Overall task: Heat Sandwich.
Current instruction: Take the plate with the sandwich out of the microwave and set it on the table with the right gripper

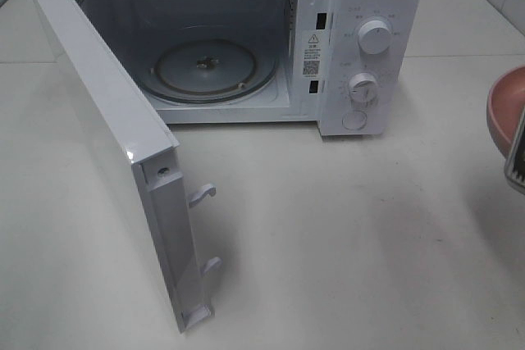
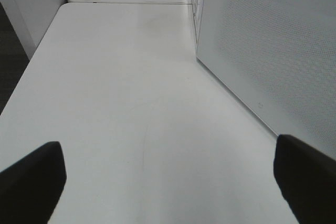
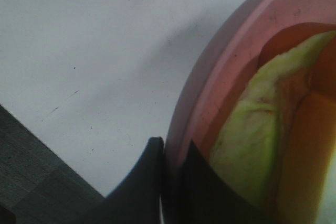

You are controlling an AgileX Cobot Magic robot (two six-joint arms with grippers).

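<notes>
The sandwich (image 3: 252, 129) lies on a round pink plate (image 3: 220, 77); I see its pale green leafy layer and a tan side of bread. My right gripper (image 3: 170, 150) is shut on the plate's rim, one finger on each side. In the exterior high view only the plate's edge (image 1: 502, 108) and part of the right gripper (image 1: 517, 153) show at the far right, held above the table; the sandwich is out of that view. My left gripper (image 2: 168, 182) is open and empty, low over the table beside the microwave door (image 2: 273, 51).
The white microwave (image 1: 361, 6) stands at the back with its door (image 1: 107, 120) swung wide open to the left. Its glass turntable (image 1: 205, 67) is bare. Two knobs and a button sit on its right panel (image 1: 373, 38). The white table (image 1: 344, 227) lies in front.
</notes>
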